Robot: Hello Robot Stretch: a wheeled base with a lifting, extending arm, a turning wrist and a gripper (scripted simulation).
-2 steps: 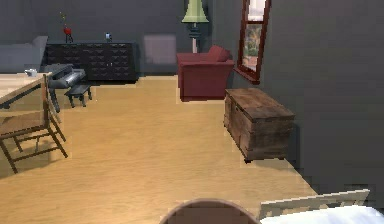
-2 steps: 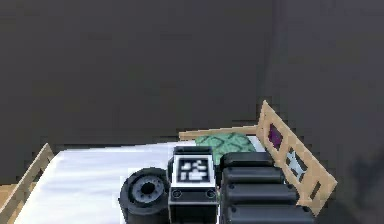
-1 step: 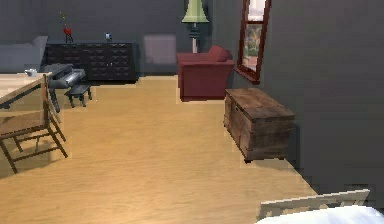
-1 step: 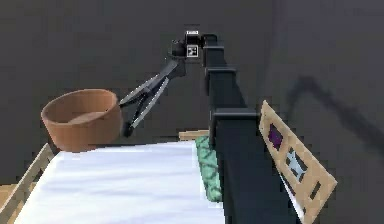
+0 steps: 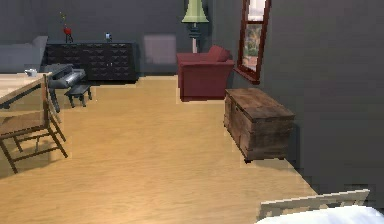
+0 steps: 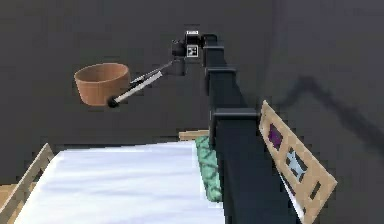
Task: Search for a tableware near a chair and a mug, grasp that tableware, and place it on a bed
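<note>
A brown bowl [image 6: 100, 82] hangs in the air at the far end of my gripper [image 6: 118, 98], clear of every surface, so the gripper holds it. The dark arm [image 6: 228, 110] rises from the bottom edge, with the white marker squares [image 6: 190, 47] at its end. Below the bowl lies a bed [image 6: 120, 185] with a white cover, a green pillow [image 6: 208, 165] and a wooden headboard [image 6: 295, 165] on the arm side view's right. A corner of the bed's pale frame [image 5: 310, 205] shows at the forward view's bottom right.
A wooden chest [image 5: 258, 120] stands by the dark wall on the forward view's right, with a red armchair [image 5: 205, 72] beyond it. On the left are a wooden table [image 5: 12, 90], a wooden chair [image 5: 35, 125] and a dark sideboard [image 5: 100, 60]. The wood floor [image 5: 150, 150] between them is open.
</note>
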